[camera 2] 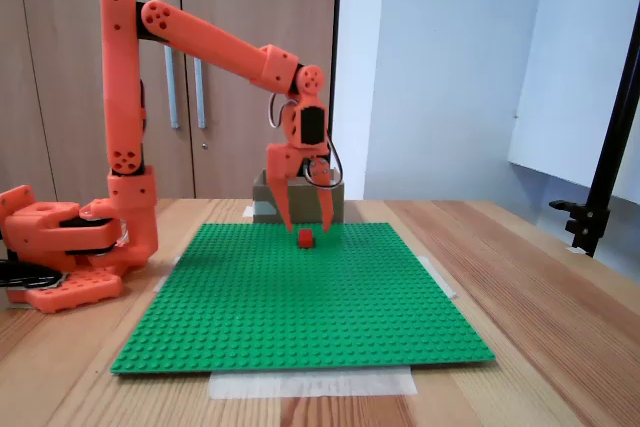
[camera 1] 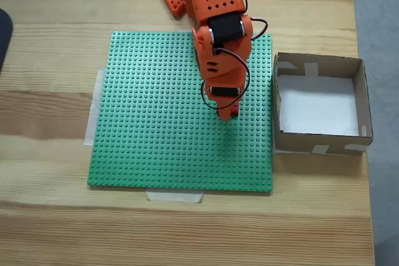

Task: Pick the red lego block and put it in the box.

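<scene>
1. Jaws are standing spread, pointing downward, one finger on each side of the red lego block (camera 2: pixel 305 238); the fingertips are hanging just above it, not closing on it.
2. Arm base (camera 2: pixel 60 247) is sitting at the left of a fixed view, on the wooden surface (camera 2: pixel 560 297), with the orange arm (camera 2: pixel 215 45) reaching up and over to the right.
3. Gripper (camera 2: pixel 307 223) is hanging over the far middle part of the green baseplate (camera 2: pixel 300 307) in that view.
4. Red lego block is resting on the baseplate, directly under the gripper, well apart from the near edge.
5. Box (camera 2: pixel 262 207) is peeking out behind the gripper, partly hidden by it.
6. From above, in a fixed view, the green baseplate (camera 1: pixel 156 129) is lying at the left and centre, with pale tape (camera 1: pixel 174 196) at its lower edge.
7. Gripper (camera 1: pixel 229 111) is showing right of the plate's centre; a sliver of the red lego block (camera 1: pixel 234 112) is peeking out at its tip.
8. Box (camera 1: pixel 318 63) is sitting at the right, just beside the baseplate's right edge, its white floor bare.
</scene>
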Available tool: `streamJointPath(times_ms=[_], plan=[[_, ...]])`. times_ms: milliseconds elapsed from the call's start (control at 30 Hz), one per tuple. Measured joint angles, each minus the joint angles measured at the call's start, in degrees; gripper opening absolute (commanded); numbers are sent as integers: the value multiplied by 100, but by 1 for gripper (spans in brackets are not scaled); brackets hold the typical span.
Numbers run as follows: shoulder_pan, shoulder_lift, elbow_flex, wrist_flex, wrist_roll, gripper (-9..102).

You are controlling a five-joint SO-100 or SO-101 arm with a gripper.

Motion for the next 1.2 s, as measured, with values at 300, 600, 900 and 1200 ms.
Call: streamJointPath(times_ms=[300,600,900,1200], plan=[[0,0,202,-281,0,26],[0,-9,281,-483,-9,26],[0,-9,466,-615,-18,25],[0,-9,483,-817,-167,21]])
